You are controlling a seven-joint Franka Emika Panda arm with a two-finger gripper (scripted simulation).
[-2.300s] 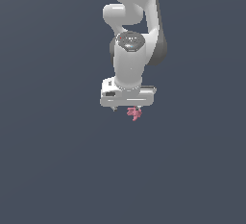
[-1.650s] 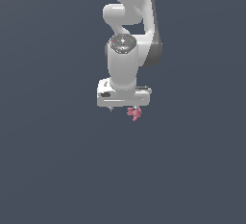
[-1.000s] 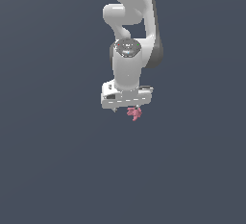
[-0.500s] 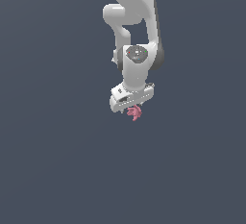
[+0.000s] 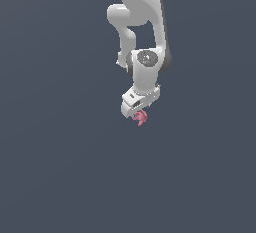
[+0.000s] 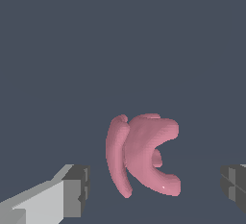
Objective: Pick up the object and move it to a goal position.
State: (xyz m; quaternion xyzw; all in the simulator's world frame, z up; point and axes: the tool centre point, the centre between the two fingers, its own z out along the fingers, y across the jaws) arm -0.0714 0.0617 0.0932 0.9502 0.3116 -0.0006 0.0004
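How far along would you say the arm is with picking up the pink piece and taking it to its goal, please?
Done: the gripper is lined up over the pink object, which sits between its fingers. In hand: the grasp itself; in the wrist view the fingers stand open, clear of the object on both sides. Left: closing, lifting and carrying it to the goal, which neither view shows.

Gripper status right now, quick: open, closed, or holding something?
Gripper: open. Its two fingers stand apart on either side of the pink object, with a visible gap on both sides; not gripping it.
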